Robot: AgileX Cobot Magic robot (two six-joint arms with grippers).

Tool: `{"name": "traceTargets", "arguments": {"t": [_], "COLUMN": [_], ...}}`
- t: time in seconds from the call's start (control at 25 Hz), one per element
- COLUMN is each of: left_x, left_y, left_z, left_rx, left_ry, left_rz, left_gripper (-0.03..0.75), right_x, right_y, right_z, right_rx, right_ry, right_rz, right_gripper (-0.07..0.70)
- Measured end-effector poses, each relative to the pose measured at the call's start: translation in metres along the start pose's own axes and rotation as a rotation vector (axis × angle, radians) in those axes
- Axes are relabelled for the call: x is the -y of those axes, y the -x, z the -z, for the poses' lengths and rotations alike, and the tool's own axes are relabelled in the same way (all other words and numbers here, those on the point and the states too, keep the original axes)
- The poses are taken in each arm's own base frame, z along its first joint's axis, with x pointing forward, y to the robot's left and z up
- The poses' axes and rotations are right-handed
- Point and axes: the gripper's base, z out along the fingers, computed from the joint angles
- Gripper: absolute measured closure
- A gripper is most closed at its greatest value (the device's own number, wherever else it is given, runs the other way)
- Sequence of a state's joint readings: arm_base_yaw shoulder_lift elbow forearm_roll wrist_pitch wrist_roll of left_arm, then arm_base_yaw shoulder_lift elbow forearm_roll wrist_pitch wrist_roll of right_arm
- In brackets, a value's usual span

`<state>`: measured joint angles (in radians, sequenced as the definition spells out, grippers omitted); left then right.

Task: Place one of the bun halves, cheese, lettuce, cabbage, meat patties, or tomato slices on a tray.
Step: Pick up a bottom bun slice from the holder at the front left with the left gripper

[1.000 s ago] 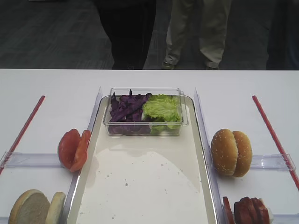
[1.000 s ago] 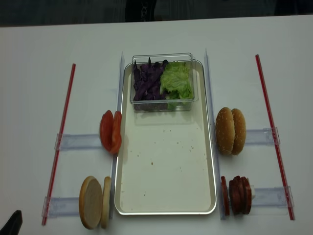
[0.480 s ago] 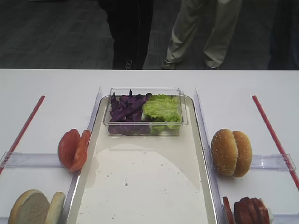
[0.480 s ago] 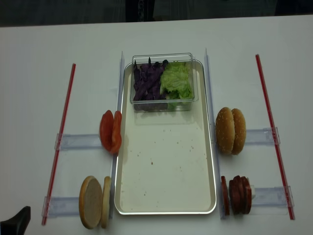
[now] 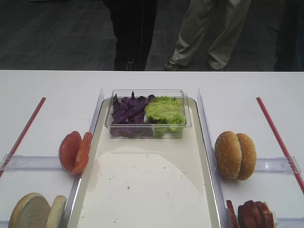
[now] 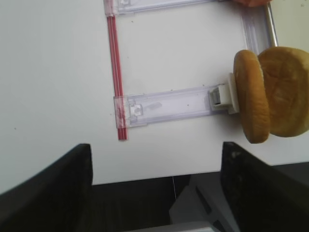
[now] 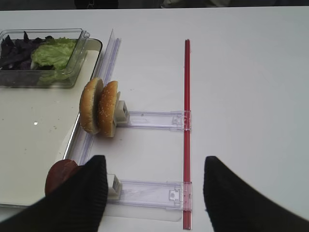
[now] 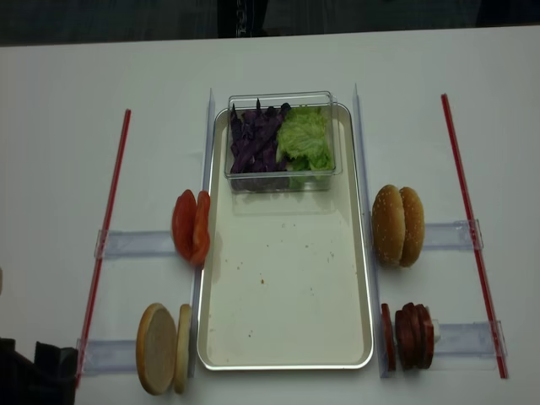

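Both grippers are spread wide and hold nothing: left gripper (image 6: pixel 154 193) hangs near the bun halves (image 6: pixel 270 94) standing on edge beside the tray (image 8: pixel 287 359), and right gripper (image 7: pixel 154 193) hangs over the meat patties (image 7: pixel 60 174).

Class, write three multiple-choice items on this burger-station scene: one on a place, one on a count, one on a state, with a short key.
1. Where does the clear tub of cabbage and lettuce sit?
A. at the tray's far end
B. beside the sesame buns
C. off the tray, by the tomato slices

2. How many red strips lie on the table?
A. one
B. two
C. four

3. How do the left gripper's jaws stand?
A. shut on a bun half
B. open, holding nothing
C. shut on a tomato slice

Key: 1 A, the clear tub rests on the tray at its far end. 2 B, one red strip each side. 3 B, the left gripper shows spread fingers with the bun halves beyond them.
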<state>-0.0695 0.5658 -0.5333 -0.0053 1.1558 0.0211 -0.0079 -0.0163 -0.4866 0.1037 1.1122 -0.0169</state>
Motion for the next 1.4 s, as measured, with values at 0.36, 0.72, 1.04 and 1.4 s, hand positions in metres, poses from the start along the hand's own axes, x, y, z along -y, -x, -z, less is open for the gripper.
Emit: {"name": "traceTargets", "arguments": {"t": [0.36, 0.72, 1.04, 1.4], "left_x": [0.001, 0.001, 0.002, 0.005], "left_y": [0.037, 0.085, 0.113, 0.123], "left_z": [-0.022, -0.036, -0.057, -0.067], "left_rx": [-0.176, -0.265, -0.4, -0.431], "left_ry": [-0.021, -0.027, -0.047, -0.075], "left_rz": [0.033, 0.046, 0.06, 0.079], "left_gripper": [0.195, 0.195, 0.195, 0.195], "right_x": [0.0, 0.0, 0.0, 0.0], "right_y": [0.0, 0.0, 0.0, 0.0], "right_z": [0.0, 0.0, 0.0, 0.0], "right_rx": [0.0, 0.0, 0.0, 0.0], "right_ry": [0.0, 0.0, 0.0, 0.0], "right_rz": [0.0, 0.0, 0.0, 0.0], "right_gripper": [0.169, 0.169, 0.169, 0.169]}}
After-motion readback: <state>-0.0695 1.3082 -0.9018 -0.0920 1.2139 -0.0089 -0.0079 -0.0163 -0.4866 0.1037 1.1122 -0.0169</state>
